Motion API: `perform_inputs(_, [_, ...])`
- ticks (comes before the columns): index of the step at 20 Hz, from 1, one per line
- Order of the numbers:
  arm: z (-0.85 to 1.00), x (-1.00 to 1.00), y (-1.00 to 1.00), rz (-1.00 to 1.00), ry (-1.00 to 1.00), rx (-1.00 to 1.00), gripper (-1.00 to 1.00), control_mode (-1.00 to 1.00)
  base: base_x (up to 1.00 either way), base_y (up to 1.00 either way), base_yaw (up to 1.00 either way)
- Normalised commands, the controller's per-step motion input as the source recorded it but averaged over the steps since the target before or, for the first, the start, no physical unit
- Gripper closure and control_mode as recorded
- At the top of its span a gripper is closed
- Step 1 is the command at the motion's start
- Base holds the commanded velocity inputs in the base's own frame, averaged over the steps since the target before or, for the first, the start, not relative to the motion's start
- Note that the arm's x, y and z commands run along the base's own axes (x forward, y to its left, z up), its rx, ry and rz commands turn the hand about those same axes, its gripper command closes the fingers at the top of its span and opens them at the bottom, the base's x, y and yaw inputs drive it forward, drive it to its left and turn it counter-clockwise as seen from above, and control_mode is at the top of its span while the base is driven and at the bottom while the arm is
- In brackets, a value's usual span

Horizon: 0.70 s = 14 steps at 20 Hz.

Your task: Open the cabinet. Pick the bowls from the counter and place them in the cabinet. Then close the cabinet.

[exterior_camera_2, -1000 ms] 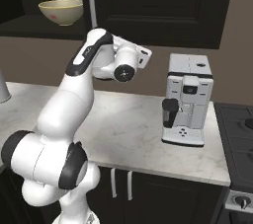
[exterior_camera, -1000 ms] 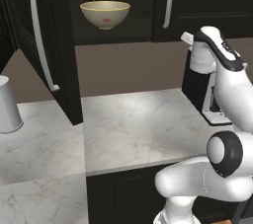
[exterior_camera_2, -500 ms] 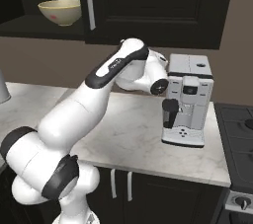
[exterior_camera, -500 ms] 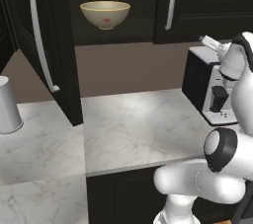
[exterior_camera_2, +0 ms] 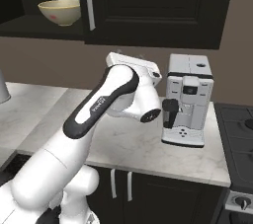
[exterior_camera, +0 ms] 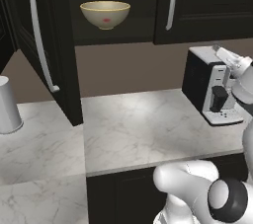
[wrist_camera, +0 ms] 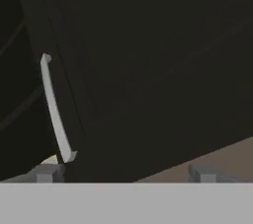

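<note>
My desk point(exterior_camera: 148, 129) looks like polished veined marble, the cabinet point(exterior_camera: 207, 1) matt dark wood with brushed-metal handles point(exterior_camera: 172, 1), the bowl point(exterior_camera: 105, 14) glazed ceramic.

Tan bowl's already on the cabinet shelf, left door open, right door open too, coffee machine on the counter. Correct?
Not quite: the right door is shut, as the left base view shows. The rest holds: the tan bowl sits on the cabinet shelf, the left door is swung open, and the coffee machine stands on the counter.
</note>
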Motion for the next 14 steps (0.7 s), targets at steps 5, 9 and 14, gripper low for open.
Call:
perform_inputs(5, [0.11, -0.82, 0.72, -0.04, -0.12, 0.00, -1.00, -1.00, 0.00, 0.00, 0.00])
perform_inputs(9, [0.22, -0.79, 0.81, -0.02, -0.12, -0.03, -1.00, -1.00, 0.00, 0.00, 0.00])
perform_inputs(14, [0.47, -0.71, 0.66, -0.04, -0.11, -0.12, -1.00, -1.00, 0.00, 0.00, 0.00])
